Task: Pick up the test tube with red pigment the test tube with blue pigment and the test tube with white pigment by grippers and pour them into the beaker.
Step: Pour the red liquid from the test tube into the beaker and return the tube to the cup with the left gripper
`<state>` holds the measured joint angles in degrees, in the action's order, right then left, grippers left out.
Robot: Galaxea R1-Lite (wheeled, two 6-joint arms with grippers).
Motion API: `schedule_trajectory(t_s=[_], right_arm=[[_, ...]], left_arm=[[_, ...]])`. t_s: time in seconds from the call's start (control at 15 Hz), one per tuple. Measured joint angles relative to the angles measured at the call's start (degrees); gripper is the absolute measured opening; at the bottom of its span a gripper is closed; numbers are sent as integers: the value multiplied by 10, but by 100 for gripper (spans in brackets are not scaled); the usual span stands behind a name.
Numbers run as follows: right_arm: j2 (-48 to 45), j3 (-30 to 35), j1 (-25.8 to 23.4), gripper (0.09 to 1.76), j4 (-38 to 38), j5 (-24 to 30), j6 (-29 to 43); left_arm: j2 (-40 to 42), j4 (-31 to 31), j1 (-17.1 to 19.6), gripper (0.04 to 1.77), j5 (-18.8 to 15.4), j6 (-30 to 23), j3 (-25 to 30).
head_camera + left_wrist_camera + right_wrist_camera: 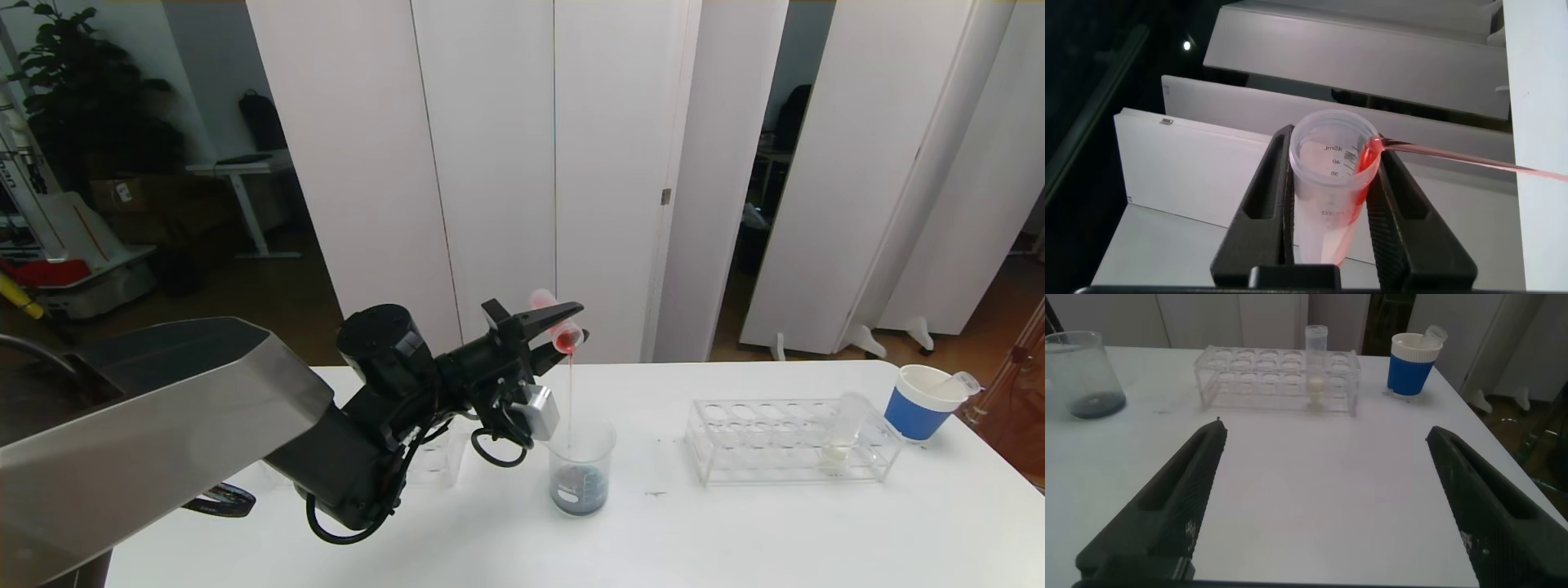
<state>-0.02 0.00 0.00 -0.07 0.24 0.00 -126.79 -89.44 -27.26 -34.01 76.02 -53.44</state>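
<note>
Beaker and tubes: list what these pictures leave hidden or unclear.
- Beaker: printed marks too small to read, head view; cut by the frame edge in the right wrist view.
- Red tube: middle hidden behind the left gripper.
- Tube in blue cup: contents hidden by the cup.
- Second rack: mostly behind the left arm.

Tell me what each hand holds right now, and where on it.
The left hand grips the red tube by its sides just below the rim, tipped over the beaker. The right hand is open and holds nothing.

Silver arm shell, black cabled tool
</note>
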Motion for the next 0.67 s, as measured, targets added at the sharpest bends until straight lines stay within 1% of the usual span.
schedule_trajectory(t_s=[0.67], right_arm=[[0,0,0,175,0,0,0]], left_arm=[[0,0,0,59,0,3,-4]])
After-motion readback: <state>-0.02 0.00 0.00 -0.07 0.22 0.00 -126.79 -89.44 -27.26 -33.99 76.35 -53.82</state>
